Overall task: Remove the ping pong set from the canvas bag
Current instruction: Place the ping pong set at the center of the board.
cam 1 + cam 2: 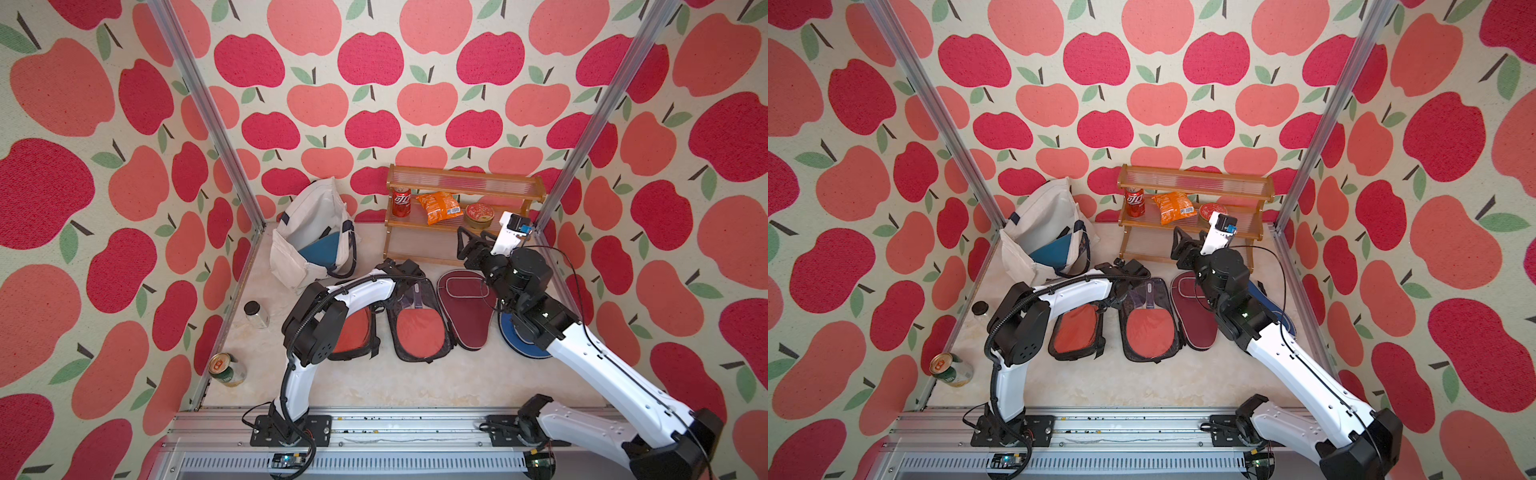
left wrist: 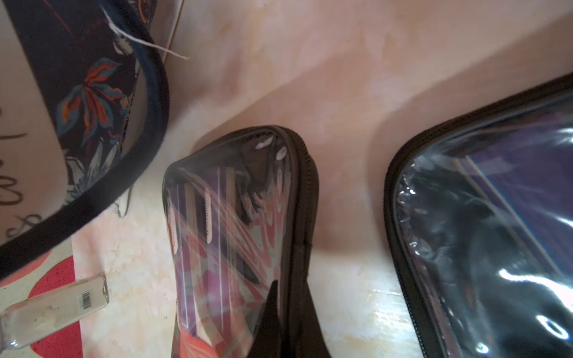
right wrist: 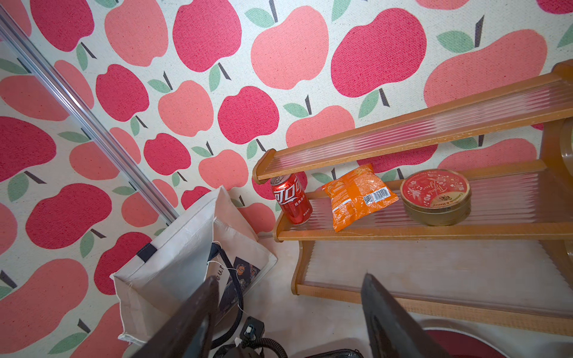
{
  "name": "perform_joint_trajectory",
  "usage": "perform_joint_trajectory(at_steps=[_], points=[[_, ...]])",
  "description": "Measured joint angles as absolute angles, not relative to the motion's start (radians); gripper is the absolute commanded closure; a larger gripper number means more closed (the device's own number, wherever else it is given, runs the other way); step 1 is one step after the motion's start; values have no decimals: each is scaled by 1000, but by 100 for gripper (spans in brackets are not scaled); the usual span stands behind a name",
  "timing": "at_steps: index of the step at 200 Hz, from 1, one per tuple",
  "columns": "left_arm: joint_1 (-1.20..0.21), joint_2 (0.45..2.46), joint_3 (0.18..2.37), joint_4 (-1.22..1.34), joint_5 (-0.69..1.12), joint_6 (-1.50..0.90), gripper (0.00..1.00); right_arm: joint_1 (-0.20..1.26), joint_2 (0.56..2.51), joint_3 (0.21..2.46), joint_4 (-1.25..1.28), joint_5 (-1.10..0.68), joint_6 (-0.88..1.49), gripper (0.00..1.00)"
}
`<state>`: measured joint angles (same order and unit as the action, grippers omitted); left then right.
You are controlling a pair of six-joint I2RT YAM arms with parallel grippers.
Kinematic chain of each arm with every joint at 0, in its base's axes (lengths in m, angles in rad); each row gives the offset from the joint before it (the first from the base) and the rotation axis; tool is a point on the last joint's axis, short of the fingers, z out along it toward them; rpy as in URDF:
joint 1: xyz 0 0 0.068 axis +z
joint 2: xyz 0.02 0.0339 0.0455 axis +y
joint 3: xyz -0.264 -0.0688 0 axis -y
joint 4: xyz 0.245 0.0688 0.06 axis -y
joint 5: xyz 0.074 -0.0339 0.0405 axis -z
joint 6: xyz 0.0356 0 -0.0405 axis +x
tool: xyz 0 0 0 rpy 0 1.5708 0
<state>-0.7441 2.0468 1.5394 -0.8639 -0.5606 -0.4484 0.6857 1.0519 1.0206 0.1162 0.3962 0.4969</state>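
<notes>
While left gripper (image 2: pixel 289 299) pinches clear case (image 2: pixel 229 217), teal case (image 1: pixel 322 249) inside canvas bag (image 1: pixel 311 203)

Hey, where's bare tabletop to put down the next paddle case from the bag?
Widest bare table is the front strip between the paddle-case row and the rail. A smaller patch lies between the jar, the green can and the left clear case. Crowded: the middle row, and the narrow gap between canvas bag and shelf.
</notes>
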Motion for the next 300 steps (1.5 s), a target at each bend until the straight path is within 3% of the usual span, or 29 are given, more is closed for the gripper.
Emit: perform_joint_trajectory(at_steps=[30, 63, 116, 169, 231, 268, 300], points=[[-747, 2052, 1552, -877, -558, -486, 98, 686, 1047, 1021, 116, 396, 494, 26], [-748, 2074, 1567, -886, -535, -512, 86, 686, 1043, 1016, 115, 397, 493, 26], [-754, 2096, 1570, -909, -481, -532, 76, 686, 1029, 1002, 110, 404, 490, 26], [-768, 2054, 1578, -881, -407, -514, 31, 686, 1025, 1002, 110, 408, 483, 21], [-789, 1830, 1590, -800, -316, -435, 4, 686, 999, 1002, 110, 411, 438, 12], [-753, 1687, 1625, -789, -279, -394, 0, 686, 998, 1011, 109, 422, 419, 10], [-625, 1575, 1664, -801, -252, -369, 1, 686, 999, 1011, 109, 430, 416, 9]])
